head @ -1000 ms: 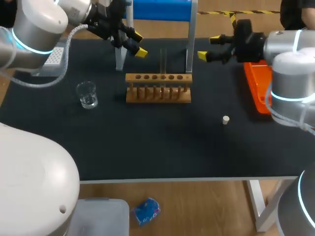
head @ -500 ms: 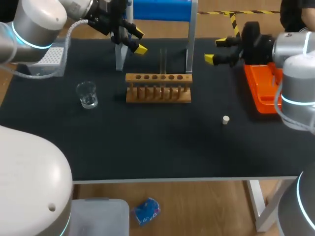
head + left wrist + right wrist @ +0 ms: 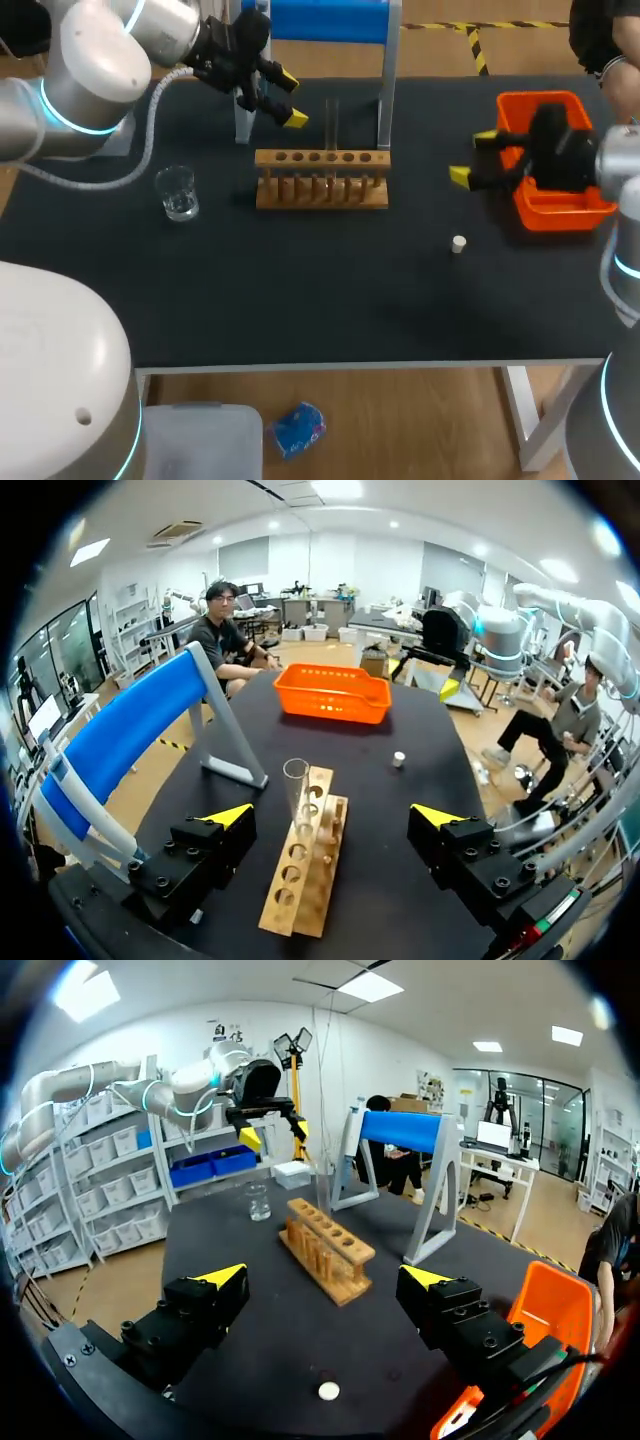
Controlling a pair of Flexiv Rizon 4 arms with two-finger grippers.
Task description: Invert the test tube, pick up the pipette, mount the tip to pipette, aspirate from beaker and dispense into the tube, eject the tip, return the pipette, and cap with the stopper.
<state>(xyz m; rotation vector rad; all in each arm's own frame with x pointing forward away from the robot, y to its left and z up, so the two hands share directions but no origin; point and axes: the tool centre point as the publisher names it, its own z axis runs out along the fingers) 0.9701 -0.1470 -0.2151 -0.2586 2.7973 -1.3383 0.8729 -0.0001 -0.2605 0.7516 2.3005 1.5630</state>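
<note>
A clear test tube (image 3: 331,125) stands upright in the wooden rack (image 3: 320,181), seen also in the left wrist view as the tube (image 3: 296,792) in the rack (image 3: 303,868). My left gripper (image 3: 288,98) hangs open above and behind the rack's left end, and the tube is just ahead of the gripper (image 3: 333,817). A glass beaker (image 3: 178,192) stands left of the rack. The small white stopper (image 3: 458,243) lies at the right front. My right gripper (image 3: 474,157) is open beside the orange tray (image 3: 556,208), with nothing between its fingers (image 3: 222,1276). I cannot make out the pipette.
A blue stand (image 3: 325,20) on grey legs spans the table behind the rack. The orange tray sits at the table's right edge. The right wrist view takes in the rack (image 3: 325,1247), the beaker (image 3: 258,1200) and the stopper (image 3: 327,1391).
My right gripper has drawn back to the right and toward the front, uncovering the orange tray. My left gripper has shifted slightly right, nearer the tube.
</note>
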